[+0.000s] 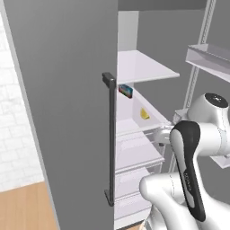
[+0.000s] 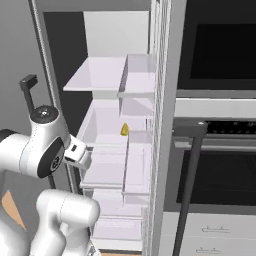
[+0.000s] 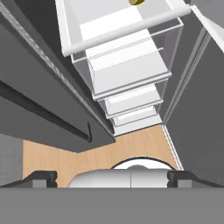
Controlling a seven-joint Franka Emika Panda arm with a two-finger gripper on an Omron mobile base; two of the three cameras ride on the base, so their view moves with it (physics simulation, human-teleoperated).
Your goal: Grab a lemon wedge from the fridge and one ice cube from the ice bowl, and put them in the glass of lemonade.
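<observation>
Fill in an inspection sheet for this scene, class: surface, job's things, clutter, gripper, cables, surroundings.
Surface: white fridge shelf, bare.
Job's things: fridge with one door open; lemon wedge in a white drawer.
Clutter: blue-and-red packet at the drawer's back edge.
Gripper: gripper open, holding nothing, short of the wedge.
Cables: nothing seen.
Surroundings: black oven column on the right, wood floor, white brick wall.

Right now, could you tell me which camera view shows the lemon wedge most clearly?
The left base view: the lemon wedge sits unobstructed in the open white drawer of the fridge. The right base view shows it smaller, beside the drawer's far side. The hand view catches just a sliver at its top edge.
</observation>
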